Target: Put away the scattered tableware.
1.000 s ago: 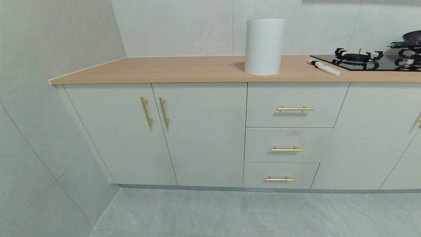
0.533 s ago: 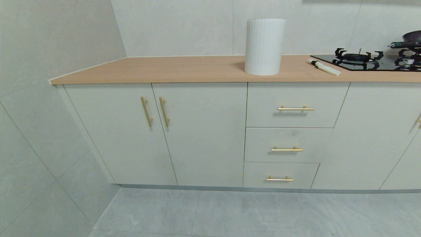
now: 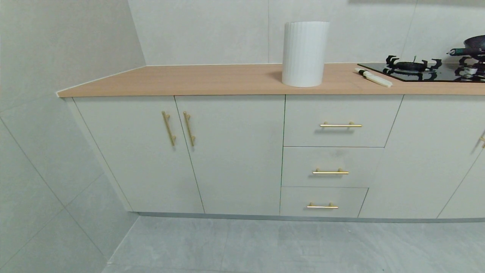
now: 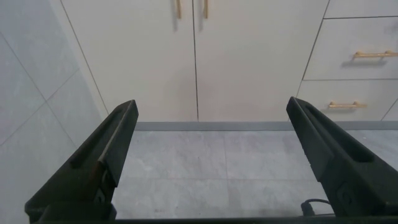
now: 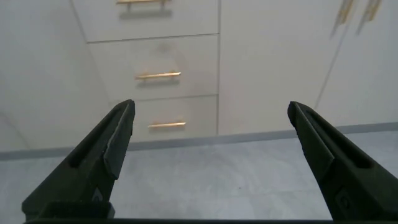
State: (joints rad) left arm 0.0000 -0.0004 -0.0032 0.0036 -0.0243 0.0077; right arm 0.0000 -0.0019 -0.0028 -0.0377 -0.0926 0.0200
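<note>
A pale utensil with a dark band (image 3: 372, 77) lies on the wooden countertop (image 3: 212, 80), just left of the stove. A tall white ribbed canister (image 3: 304, 53) stands on the same counter above the drawers. My left gripper (image 4: 211, 112) is open, hanging low over the grey floor in front of the double cabinet doors. My right gripper (image 5: 211, 112) is open too, low over the floor facing the drawer stack, with nothing between its fingers.
A black gas stove (image 3: 424, 70) with a dark pan (image 3: 473, 43) sits at the counter's right end. Below are double doors with gold handles (image 3: 178, 128) and three drawers (image 3: 337, 125). A tiled wall (image 3: 57, 113) closes the left side. Grey floor (image 3: 265, 246) lies in front.
</note>
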